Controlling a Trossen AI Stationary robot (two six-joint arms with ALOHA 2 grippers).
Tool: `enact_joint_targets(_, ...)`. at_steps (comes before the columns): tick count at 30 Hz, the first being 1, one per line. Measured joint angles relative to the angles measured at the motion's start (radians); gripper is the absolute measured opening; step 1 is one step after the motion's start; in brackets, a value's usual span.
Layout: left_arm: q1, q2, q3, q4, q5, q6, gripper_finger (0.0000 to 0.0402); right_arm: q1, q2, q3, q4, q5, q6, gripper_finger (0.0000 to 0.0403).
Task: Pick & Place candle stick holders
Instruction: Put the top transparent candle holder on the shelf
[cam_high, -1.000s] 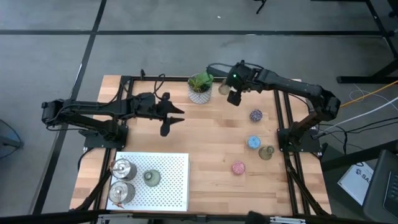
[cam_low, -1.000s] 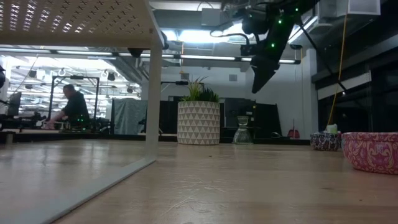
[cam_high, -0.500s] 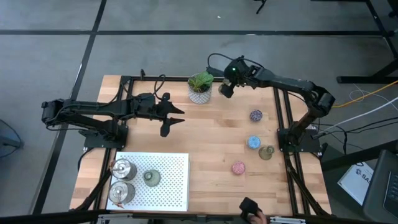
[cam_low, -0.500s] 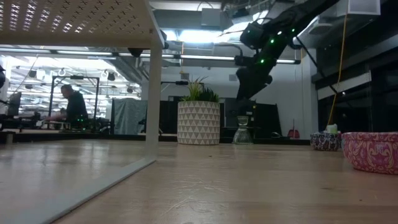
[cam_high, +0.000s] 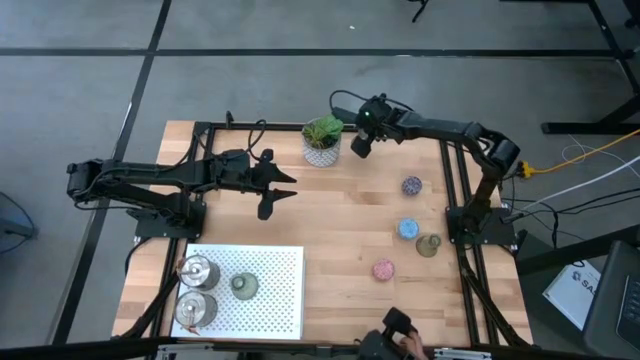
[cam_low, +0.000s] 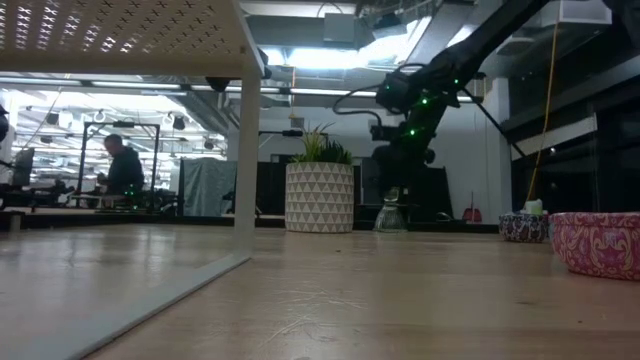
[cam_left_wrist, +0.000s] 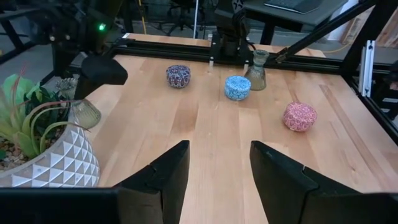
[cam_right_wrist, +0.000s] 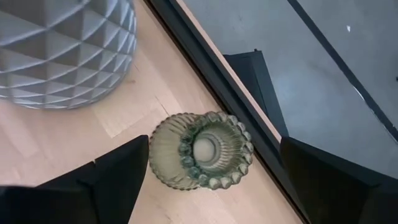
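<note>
The right end effector (cam_right_wrist: 199, 180) hangs spread wide over the ribbed olive holder (cam_right_wrist: 200, 150) near the worktop's far edge. Likely glass: rigid, slick, breakable; grip its fluted rim.

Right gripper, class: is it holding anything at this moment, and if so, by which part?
Nothing is held. The right gripper is open, fingers either side of the olive-grey holder beside the plant pot, not closed on it.

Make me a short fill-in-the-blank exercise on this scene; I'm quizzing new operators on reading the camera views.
1. The right gripper hangs over an olive-grey holder, its fingers ____.
2. That holder stands beside the potted ____.
3. On the white perforated tray stand two shiny silver holders and ____ olive-grey holder.

Missing words: open; plant; one
</note>
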Motion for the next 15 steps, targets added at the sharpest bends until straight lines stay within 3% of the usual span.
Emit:
enact_joint_targets(6,0.000,0.000,0.000,0.000,0.000,0.000,0.0164,-0.006,0.002,0.000,0.001,0.000,0.001,0.0332)
enact_joint_targets(15,0.000,0.000,0.000,0.000,0.000,-0.002,0.0162,-0.005,0.002,0.000,0.006,0.000,-0.010,0.0183)
